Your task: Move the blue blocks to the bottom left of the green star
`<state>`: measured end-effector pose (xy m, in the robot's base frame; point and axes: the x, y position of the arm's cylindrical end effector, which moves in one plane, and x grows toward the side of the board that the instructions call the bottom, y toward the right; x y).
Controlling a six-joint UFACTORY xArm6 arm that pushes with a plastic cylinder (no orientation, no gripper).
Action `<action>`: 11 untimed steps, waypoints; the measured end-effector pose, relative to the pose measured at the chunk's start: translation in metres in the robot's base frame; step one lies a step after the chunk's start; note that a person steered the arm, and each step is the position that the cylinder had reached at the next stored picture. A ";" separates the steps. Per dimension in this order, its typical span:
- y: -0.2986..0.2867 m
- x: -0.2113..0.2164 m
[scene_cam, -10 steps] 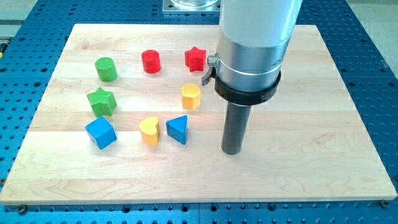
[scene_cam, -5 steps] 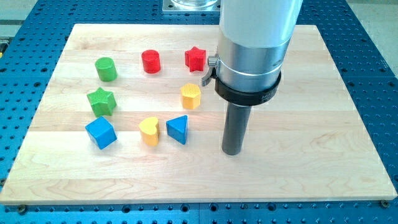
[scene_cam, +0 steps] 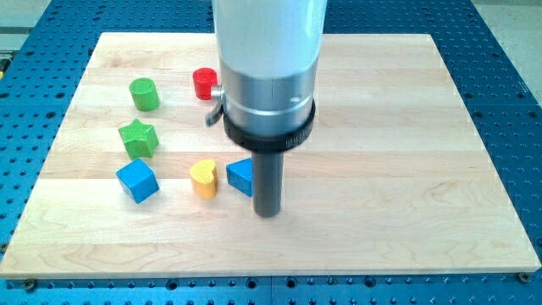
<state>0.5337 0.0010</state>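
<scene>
My tip point(scene_cam: 268, 212) planted on the wood board point(scene_cam: 406, 169), pressed against the right side of the blue triangle point(scene_cam: 240, 175), near the view's bottom centre. No pincer here to stand open or closed, only a straight dark rod under a broad silver housing ringed in black.

Two blue blocks: the triangle, partly hidden behind the rod, and a blue cube point(scene_cam: 137, 180) well to the view's left. Cube sitting just below the green star point(scene_cam: 137, 137), slightly toward the view's bottom; triangle still to the star's lower right, with a yellow heart point(scene_cam: 202, 178) between the two blues, just beside the triangle.

Two green blocks: the star and a green cylinder point(scene_cam: 145, 93) above it. One red cylinder point(scene_cam: 203, 82) showing at the housing's left edge, partly covered. One yellow block in sight.

Blocks matte, faintly ridged plastic. Board pale, planked, grain running left to right, resting on a blue perforated table point(scene_cam: 500, 102).
</scene>
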 end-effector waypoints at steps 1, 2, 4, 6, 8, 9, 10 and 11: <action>-0.011 -0.031; -0.032 -0.031; -0.103 0.024; -0.108 0.055; -0.164 0.011; -0.163 0.008; -0.119 -0.022; -0.112 -0.032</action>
<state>0.5018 -0.1107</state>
